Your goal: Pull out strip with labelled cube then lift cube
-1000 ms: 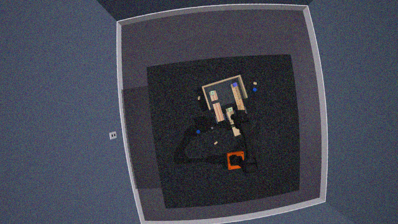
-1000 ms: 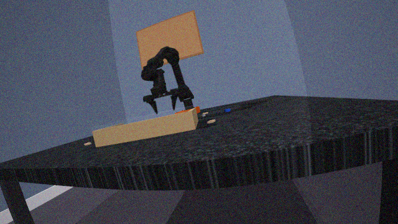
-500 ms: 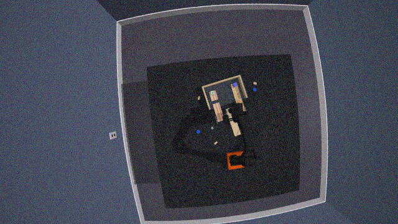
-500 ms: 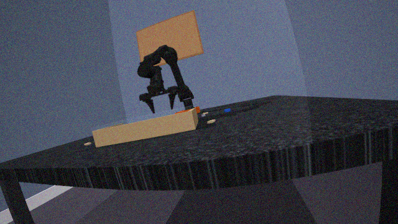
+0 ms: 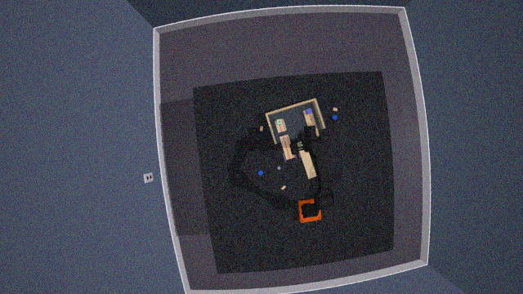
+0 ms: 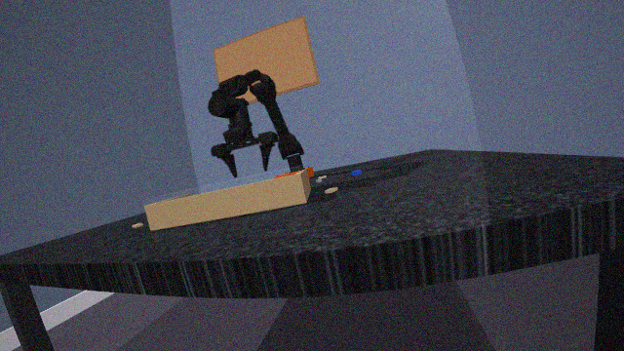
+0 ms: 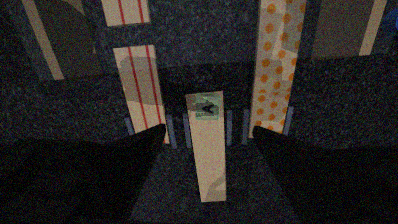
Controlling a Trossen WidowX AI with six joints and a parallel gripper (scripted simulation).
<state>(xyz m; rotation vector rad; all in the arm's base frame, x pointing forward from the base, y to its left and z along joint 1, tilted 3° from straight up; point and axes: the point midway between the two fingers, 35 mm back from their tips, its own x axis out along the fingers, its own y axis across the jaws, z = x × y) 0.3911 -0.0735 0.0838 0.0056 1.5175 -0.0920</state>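
hand [image 6: 248, 161] spread wide, empty, raised above the tan box wall [image 6: 229, 205] | box near the desk [image 6: 439, 214] far-left edge | blue disc [image 6: 356, 173] farther back | tan board [image 6: 267, 56] behind arm

pale green labelled cube [image 7: 207, 107] on the plain strip [image 7: 210, 155], a dark arrow-like mark on its top face, too blurred to read, no other text legible
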